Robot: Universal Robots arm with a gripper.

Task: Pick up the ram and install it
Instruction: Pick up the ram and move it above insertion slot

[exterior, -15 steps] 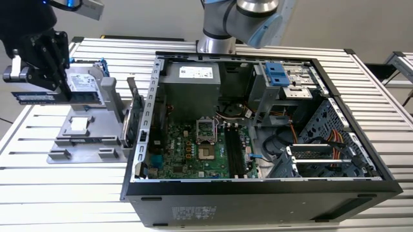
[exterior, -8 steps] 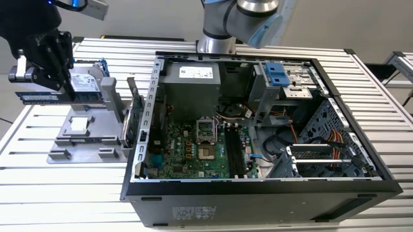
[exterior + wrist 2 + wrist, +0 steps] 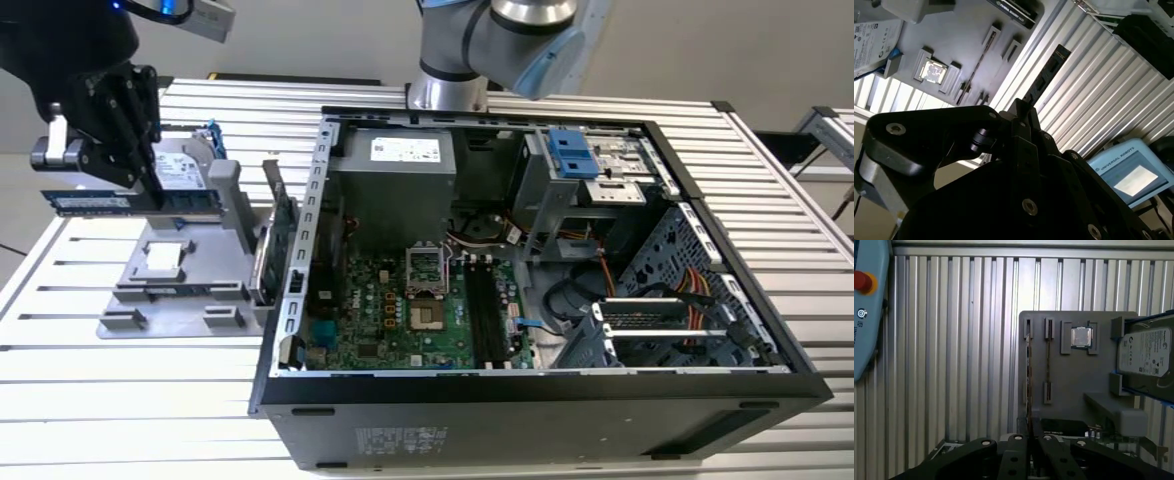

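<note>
In the exterior view, the gripper [image 3: 150,190] is clamped on the ram [image 3: 87,203], held level above the tray [image 3: 160,300]. Beside it, the open case [image 3: 534,385] holds the motherboard [image 3: 400,310].

In the second wrist view, the ram [image 3: 1046,75] juts from the fingers [image 3: 1026,117].

In the first wrist view, the ram [image 3: 1029,370] is edge-on over the tray [image 3: 1074,385], which holds a chip [image 3: 1081,337] and a drive [image 3: 1146,350].

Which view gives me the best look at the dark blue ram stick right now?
The exterior view: the long dark blue ram stick shows its flat side, held in the tool above the grey parts tray. The first wrist view catches it edge-on, as a thin strip; the second shows only part of its flat side beyond the tool.
</note>
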